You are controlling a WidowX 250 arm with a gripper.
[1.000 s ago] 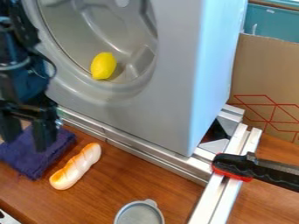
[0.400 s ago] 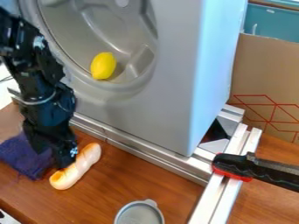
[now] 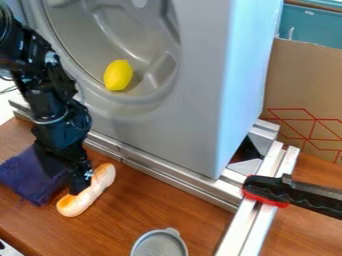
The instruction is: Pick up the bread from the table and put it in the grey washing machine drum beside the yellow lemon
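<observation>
Bread [image 3: 99, 184], orange-and-white, elongated, smooth, lies at lower left on brown wooden tabletop [image 3: 160, 205], near crumpled purple cloth [image 3: 25, 175]. My black two-finger gripper [image 3: 69, 182] points down at it, presumably because it lies flat; grasping or released, I cannot tell.

a yellow lemon [image 3: 118, 75] sits inside the gray drum [image 3: 152, 97]'s opening.

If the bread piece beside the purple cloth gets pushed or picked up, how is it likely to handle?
The bread piece looks smooth and molded, so it is probably stiff and may feel slightly slippery. Its long, rounded body could roll if nudged from the side, though the lumpy outline might slow that.
</observation>
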